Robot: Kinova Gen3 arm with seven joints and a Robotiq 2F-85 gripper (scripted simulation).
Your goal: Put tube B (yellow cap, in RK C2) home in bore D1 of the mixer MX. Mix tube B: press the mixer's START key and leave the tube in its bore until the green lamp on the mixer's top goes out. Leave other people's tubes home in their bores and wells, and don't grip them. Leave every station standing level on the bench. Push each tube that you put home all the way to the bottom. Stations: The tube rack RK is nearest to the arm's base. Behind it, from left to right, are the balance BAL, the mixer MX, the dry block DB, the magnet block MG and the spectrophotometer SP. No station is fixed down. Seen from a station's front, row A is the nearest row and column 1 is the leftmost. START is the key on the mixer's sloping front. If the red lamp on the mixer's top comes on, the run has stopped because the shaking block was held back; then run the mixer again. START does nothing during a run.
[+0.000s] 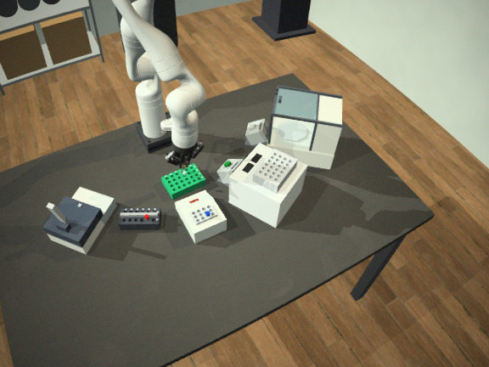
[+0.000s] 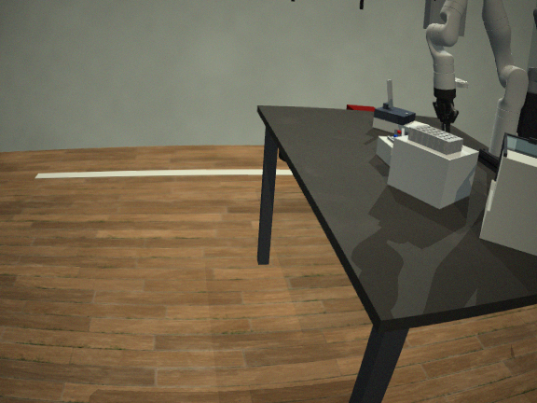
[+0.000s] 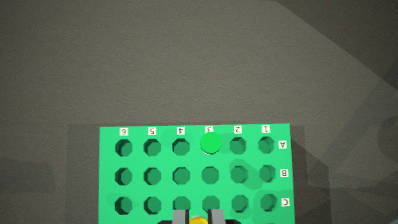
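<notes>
My gripper [image 3: 198, 218] is shut on tube B; its yellow cap [image 3: 198, 220] shows between the fingers at the bottom edge of the wrist view. The gripper [image 1: 183, 163] hangs just above the green rack RK [image 1: 183, 180], over its near side; it also shows in the exterior view [image 2: 445, 117]. In the wrist view well C2 [image 3: 240, 202] of the rack [image 3: 197, 172] looks empty. The mixer MX [image 1: 265, 189] is the large white box with a grey bored block on top, to the right of the rack in the top view. Its lamps are dark.
A green-capped tube [image 3: 210, 143] stands in rack well A3. A small grey box with a green knob [image 1: 227, 165] sits between rack and mixer. The dry block [image 1: 200, 214] holds a blue-capped tube, and the magnet block [image 1: 139, 217] a red one. The balance [image 1: 306, 123] and the spectrophotometer [image 1: 78, 218] stand at the ends.
</notes>
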